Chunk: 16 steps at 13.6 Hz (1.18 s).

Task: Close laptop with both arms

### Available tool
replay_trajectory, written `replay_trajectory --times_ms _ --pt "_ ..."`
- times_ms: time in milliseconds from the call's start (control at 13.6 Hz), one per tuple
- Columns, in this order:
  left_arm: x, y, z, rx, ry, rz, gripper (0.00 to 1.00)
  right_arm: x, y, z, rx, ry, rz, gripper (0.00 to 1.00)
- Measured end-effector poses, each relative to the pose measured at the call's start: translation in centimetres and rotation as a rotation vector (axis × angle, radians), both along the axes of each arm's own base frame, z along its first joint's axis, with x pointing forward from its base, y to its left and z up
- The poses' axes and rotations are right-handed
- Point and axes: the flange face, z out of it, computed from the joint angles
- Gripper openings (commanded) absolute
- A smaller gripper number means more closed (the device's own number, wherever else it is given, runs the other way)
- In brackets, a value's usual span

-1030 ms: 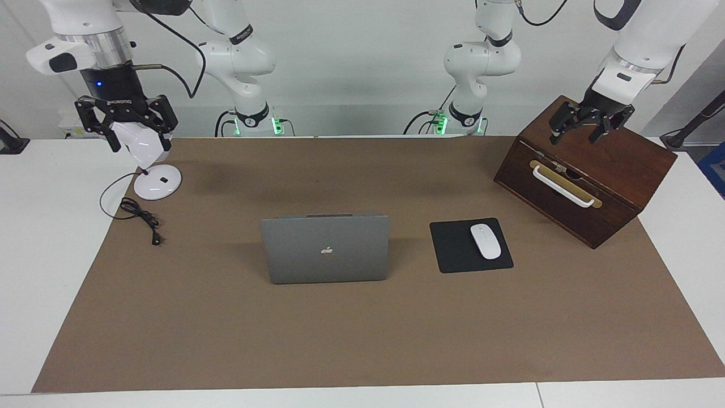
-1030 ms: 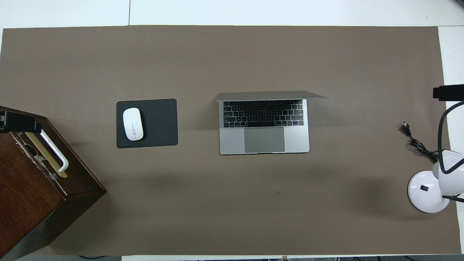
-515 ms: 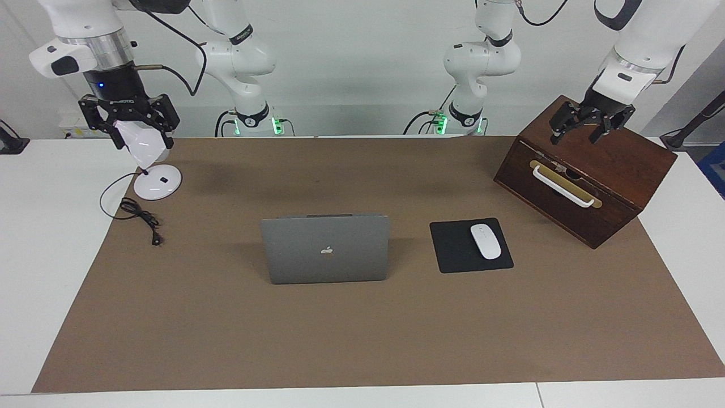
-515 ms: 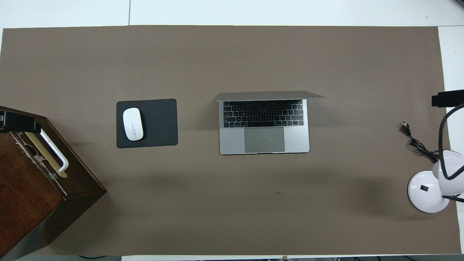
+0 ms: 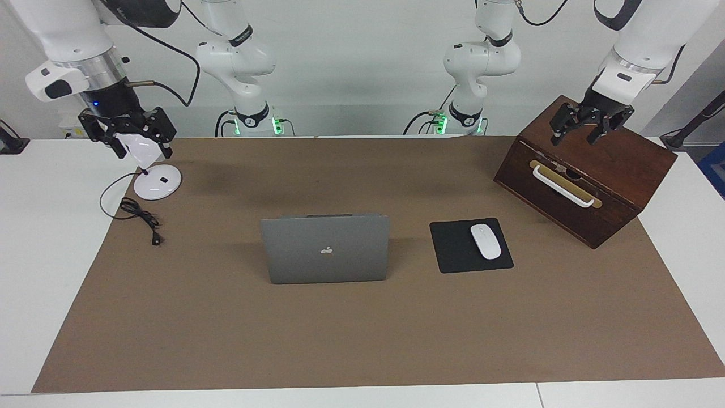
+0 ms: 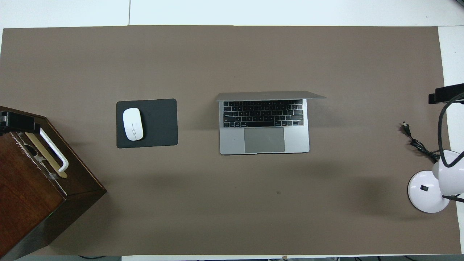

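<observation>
Laptop (image 5: 325,249) closing had not begun: we saw it standing open at the centre of the facing view, lid upright with its logo toward the camera, keyboard bare in the overhead view, and neither gripper near it. Both reaches and the push on the lid remained, by our reading.

At the upper left of the facing view the right gripper (image 5: 129,141) hung with its fingers spread, in line with the head of a white desk lamp (image 5: 157,182); we could not tell whether it touched the lamp. Below the lamp lay its black cable (image 5: 139,218). Right of the laptop we found a black mouse pad (image 5: 453,249) carrying a white mouse (image 5: 486,241). At the upper right sat a wooden box (image 5: 612,170) with a white handle, and the left gripper (image 5: 582,133) hung over its top, fingers apart and holding nothing.

A brown mat (image 5: 340,340) covered most of the white table (image 5: 34,255); a plain pale wall closed the top of the frame.
</observation>
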Motion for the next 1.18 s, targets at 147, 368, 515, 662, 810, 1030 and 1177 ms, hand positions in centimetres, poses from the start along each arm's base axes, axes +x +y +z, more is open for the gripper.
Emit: replay_trajectory --times_ms 147,368,515,662,810,1030,1177 --pt "0.0 0.0 0.0 0.0 0.0 0.0 0.0 1.1 0.4 0.4 0.004 0.026 0.008 1.0" --pt "0.0 0.0 0.0 0.0 -0.001 0.0 0.0 4.0 0.6 -0.3 0.0 0.028 0.015 1.0" --pt "0.1 0.0 0.1 0.0 -0.014 0.0 0.0 6.6 0.5 -2.3 -0.005 0.008 0.014 0.98" --pt "0.4 -0.3 0.4 0.0 -0.04 -0.004 0.0 9.2 0.5 -4.0 -0.01 -0.017 0.014 0.9" --pt "0.8 -1.3 0.6 0.001 -0.074 -0.021 0.0 11.7 0.5 -5.1 -0.016 -0.05 0.017 0.53" --pt "1.3 -2.4 0.9 -0.006 -0.121 -0.039 0.0 15.0 0.9 -7.3 -0.025 -0.112 0.024 0.0" --pt "1.7 -2.8 0.2 -0.025 -0.143 -0.04 0.0 16.6 1.7 -9.1 -0.041 -0.143 0.038 0.0"
